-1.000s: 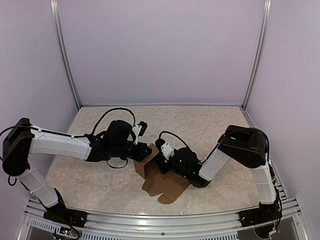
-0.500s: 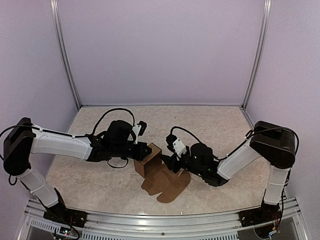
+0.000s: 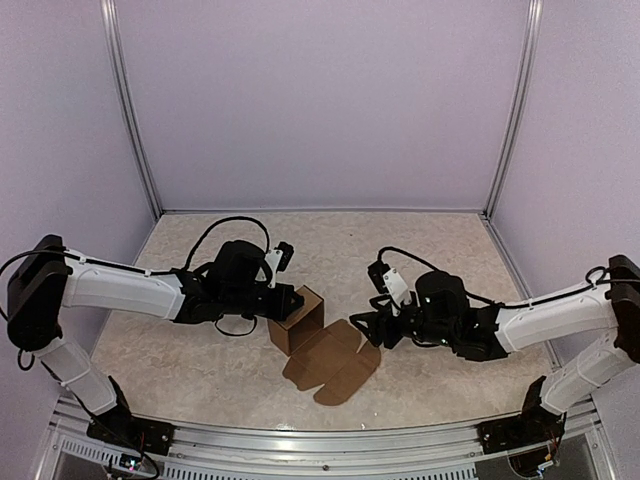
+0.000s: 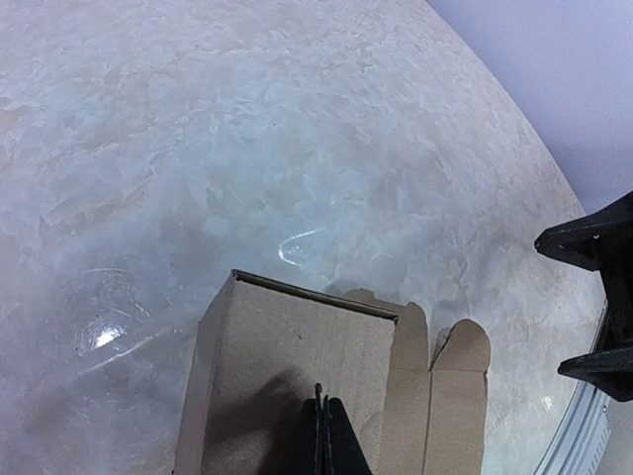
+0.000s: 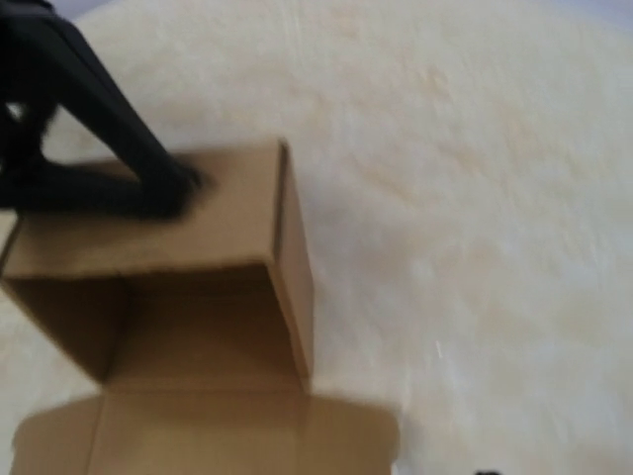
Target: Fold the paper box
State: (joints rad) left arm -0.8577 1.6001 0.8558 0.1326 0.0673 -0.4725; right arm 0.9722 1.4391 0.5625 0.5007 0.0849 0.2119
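1. The paper box (image 3: 297, 322) stands half-formed mid-worktop (image 3: 420, 250), flaps lying flat.
2. Left gripper (image 3: 295, 302): jaws closed, empty, tips pressing its top.
3. Right gripper (image 3: 367, 328): jaws spread, empty, just beside the flaps.
4. Risk: the press slips and the walls spring flat.

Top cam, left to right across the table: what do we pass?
left arm → left gripper, shut, tips on the box top → paper box → right gripper, open, at the flat flaps' right edge → right arm
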